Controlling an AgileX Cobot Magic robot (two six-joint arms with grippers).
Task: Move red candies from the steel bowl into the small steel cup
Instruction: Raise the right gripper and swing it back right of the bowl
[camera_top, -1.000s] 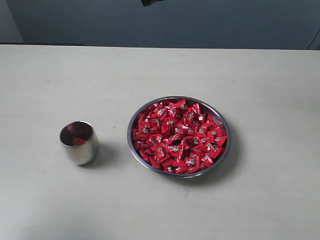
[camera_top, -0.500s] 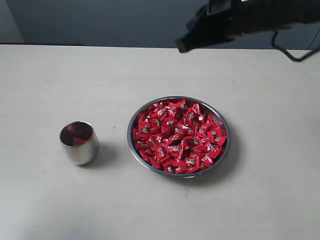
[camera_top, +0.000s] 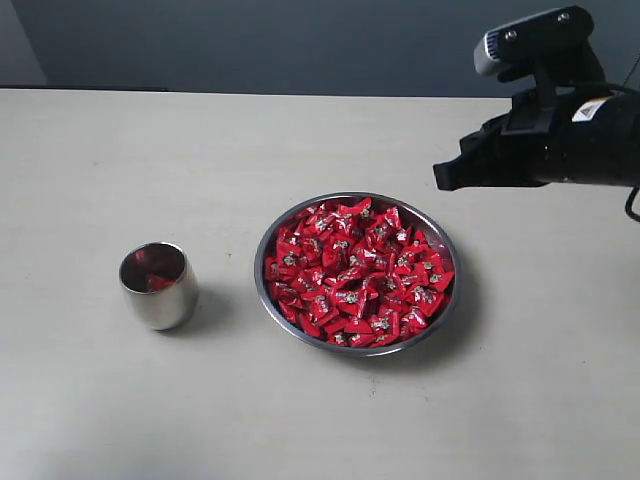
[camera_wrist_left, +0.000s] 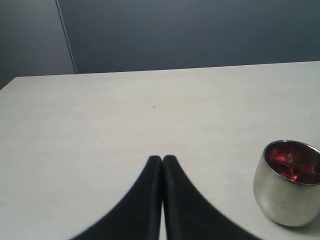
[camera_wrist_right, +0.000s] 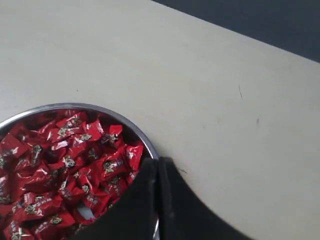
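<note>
Right gripper (camera_wrist_right: 158, 164) is hovering by the steel bowl (camera_top: 259, 268), jaws pressed together, carrying nothing. You're risking ploughing its red candies (camera_top: 355, 272) over the rim if you're dropping in unopened; the small steel cup (camera_top: 158, 285) is sitting well apart, leftward.

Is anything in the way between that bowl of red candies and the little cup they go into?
Nothing visible. Only bare table lies between the bowl and the cup. The right gripper hovers near the bowl's edge, with nothing between it and the candies.

Pale table (camera_top: 90, 150), dark wall (camera_top: 250, 40)
</note>
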